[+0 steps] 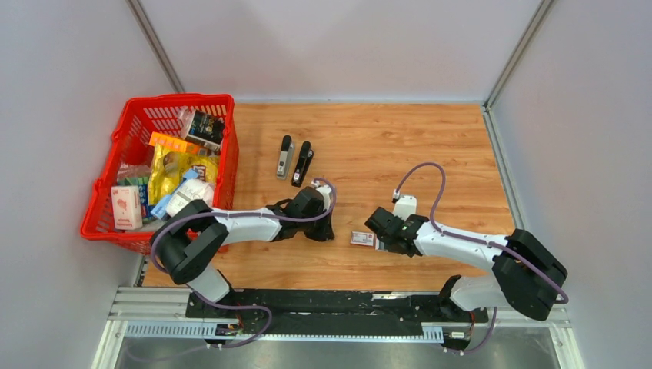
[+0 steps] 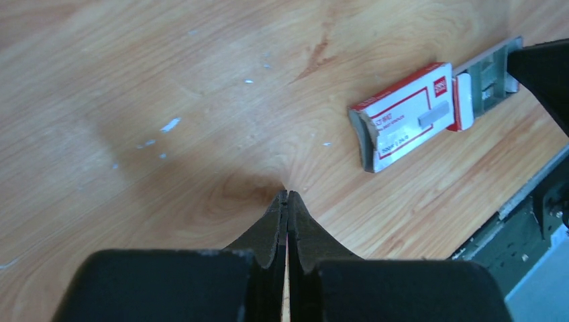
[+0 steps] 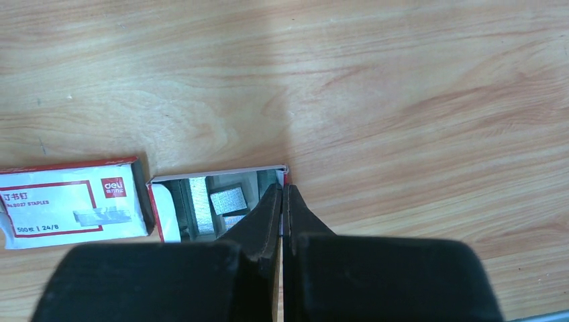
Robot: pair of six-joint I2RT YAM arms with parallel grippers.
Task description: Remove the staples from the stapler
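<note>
One grey and one black stapler (image 1: 285, 156) (image 1: 302, 162) lie closed at the middle back of the table. My left gripper (image 1: 329, 227) is shut and empty, with its tips (image 2: 287, 194) low over bare wood. A white-and-red staple box (image 1: 362, 238) lies between the arms. Its sleeve (image 3: 70, 201) is slid off to the left of its inner tray (image 3: 168, 215). Silvery staples (image 3: 227, 199) lie in the tray. My right gripper (image 3: 282, 189) is shut on the tray's right end wall. The sleeve (image 2: 409, 114) and tray (image 2: 486, 77) also show in the left wrist view.
A red basket (image 1: 223, 177) full of packets stands at the left edge of the table. Grey walls close in the back and both sides. The black rail (image 1: 330, 304) with the arm bases runs along the near edge.
</note>
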